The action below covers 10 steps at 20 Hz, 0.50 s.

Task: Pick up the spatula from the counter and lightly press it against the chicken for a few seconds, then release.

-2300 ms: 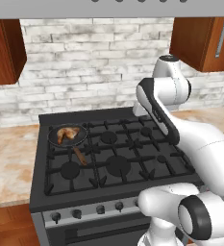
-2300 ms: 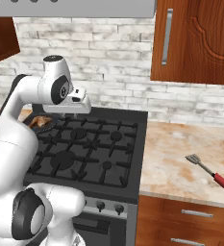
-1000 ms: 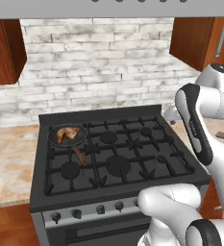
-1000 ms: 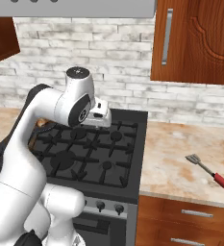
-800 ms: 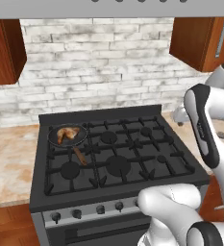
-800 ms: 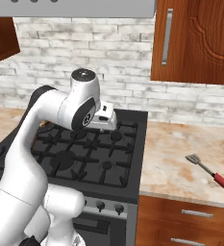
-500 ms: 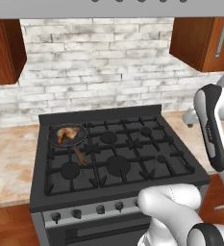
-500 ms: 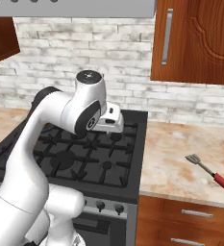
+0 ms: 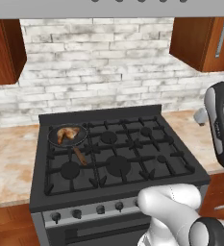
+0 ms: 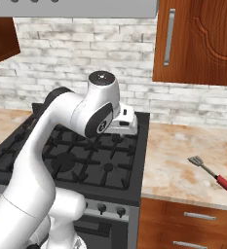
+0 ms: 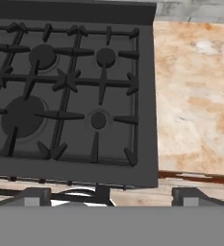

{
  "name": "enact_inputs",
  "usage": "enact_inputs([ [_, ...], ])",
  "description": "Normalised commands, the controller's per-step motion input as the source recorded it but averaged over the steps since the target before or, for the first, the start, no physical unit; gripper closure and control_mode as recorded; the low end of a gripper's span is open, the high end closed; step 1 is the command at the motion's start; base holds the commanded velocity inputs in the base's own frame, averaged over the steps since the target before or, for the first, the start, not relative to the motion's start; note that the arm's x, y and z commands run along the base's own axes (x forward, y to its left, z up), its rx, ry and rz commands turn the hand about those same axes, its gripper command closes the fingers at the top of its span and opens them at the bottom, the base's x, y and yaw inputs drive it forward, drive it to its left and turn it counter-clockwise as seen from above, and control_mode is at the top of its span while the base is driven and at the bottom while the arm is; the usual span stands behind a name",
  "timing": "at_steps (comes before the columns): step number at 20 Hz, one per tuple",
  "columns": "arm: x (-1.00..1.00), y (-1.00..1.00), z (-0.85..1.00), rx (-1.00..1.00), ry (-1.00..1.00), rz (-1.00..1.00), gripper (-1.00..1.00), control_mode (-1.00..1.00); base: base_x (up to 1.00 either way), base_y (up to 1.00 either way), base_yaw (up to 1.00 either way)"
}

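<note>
Our jaws stand spread wide with nothing between them, fingertips (image 11: 36,197) aimed down over the front right corner of the stove (image 11: 75,86). We judge they are open ready for the pick, not yet made. The spatula (image 10: 210,173) lies on the surface (image 10: 178,160) well off to the right; the hand view's edge cuts off its blade. The chicken (image 9: 67,135) waits in the pan (image 9: 52,138) on the back left burner, too small to make out in detail.

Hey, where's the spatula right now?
In the right base view the spatula lies on the counter, right of the stove, near the front edge, red handle farthest from the stove.
</note>
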Motion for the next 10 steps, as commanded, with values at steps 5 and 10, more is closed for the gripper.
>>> enact_inputs([
  [5,-0.10,-0.43,0.00,-0.03,-0.01,0.00,-1.00,-1.00,0.00,0.00,0.00],
  [10,-0.01,-0.29,0.00,-0.02,-0.02,0.04,-1.00,-1.00,0.00,0.00,0.00],
])
